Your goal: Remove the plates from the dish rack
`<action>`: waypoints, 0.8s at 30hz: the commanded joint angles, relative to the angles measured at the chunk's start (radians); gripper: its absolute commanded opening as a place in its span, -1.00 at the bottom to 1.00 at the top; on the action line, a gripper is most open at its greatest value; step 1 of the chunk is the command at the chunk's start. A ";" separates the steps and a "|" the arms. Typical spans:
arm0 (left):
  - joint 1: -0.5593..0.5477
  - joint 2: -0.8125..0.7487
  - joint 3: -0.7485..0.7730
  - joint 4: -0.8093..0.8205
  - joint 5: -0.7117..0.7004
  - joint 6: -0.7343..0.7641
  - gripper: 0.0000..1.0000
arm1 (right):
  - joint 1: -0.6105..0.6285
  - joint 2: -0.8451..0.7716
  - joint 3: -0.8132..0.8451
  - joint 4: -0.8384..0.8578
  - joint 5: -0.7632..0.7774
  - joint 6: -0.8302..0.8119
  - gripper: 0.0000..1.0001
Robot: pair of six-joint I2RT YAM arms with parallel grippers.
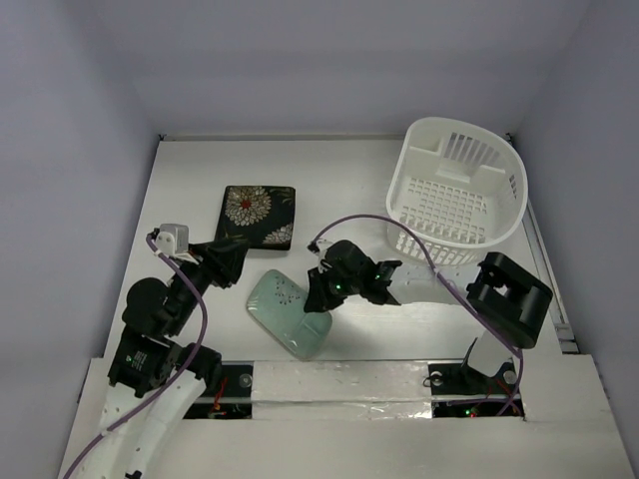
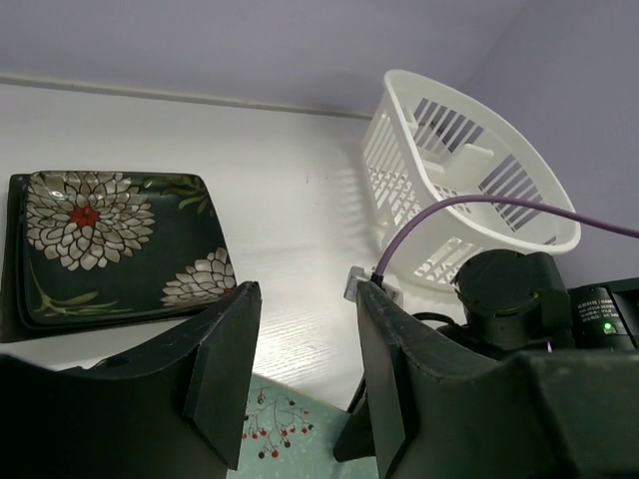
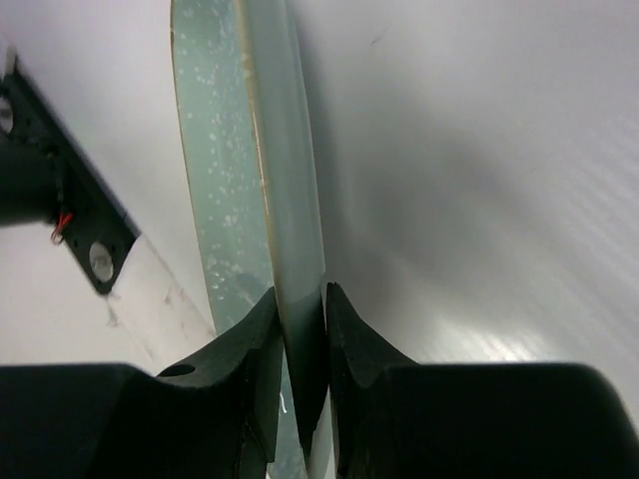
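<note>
Here, dish rack [image 1: 454,200] showing bare grid, right gripper [image 3: 300,304] clamped on mint plate [image 1: 285,311], left gripper [image 2: 308,294] fingers apart

Both arms are matte black links with rounded joint housings. The left hand [image 2: 300,371] has two thick, wedge-shaped black fingers [image 2: 222,371] with flat inner faces; the right hand [image 3: 300,344] has the same dark, curved fingers [image 3: 255,369]. A purple cable [image 2: 469,199] runs along each arm. A small white block [image 1: 176,238] sits at the left wrist, a white shell [image 1: 150,429] covers that arm's lower link, and green lights [image 1: 339,287] glow on the right wrist.
</note>
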 commanded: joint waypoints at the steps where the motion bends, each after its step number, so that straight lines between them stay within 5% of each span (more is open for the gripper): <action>1: 0.013 0.013 -0.004 0.050 0.016 0.010 -0.20 | -0.007 0.022 0.014 -0.015 0.314 -0.018 -0.78; 5: 0.022 0.022 -0.004 0.052 0.022 0.010 -0.19 | -0.007 0.027 0.034 -0.041 0.378 -0.035 -0.10; 15: 0.031 0.029 -0.004 0.052 0.023 0.012 -0.09 | -0.007 -0.057 0.035 -0.104 0.522 -0.032 0.62; 19: 0.042 0.033 -0.004 0.055 0.036 0.013 0.14 | -0.007 -0.216 0.058 -0.156 0.585 -0.036 0.66; 22: 0.053 0.041 -0.004 0.064 0.054 0.012 0.57 | -0.007 -0.353 0.061 -0.158 0.665 -0.036 0.54; 24: 0.053 0.050 -0.003 0.065 0.071 0.013 0.98 | -0.007 -0.515 0.049 -0.147 0.761 -0.045 -0.25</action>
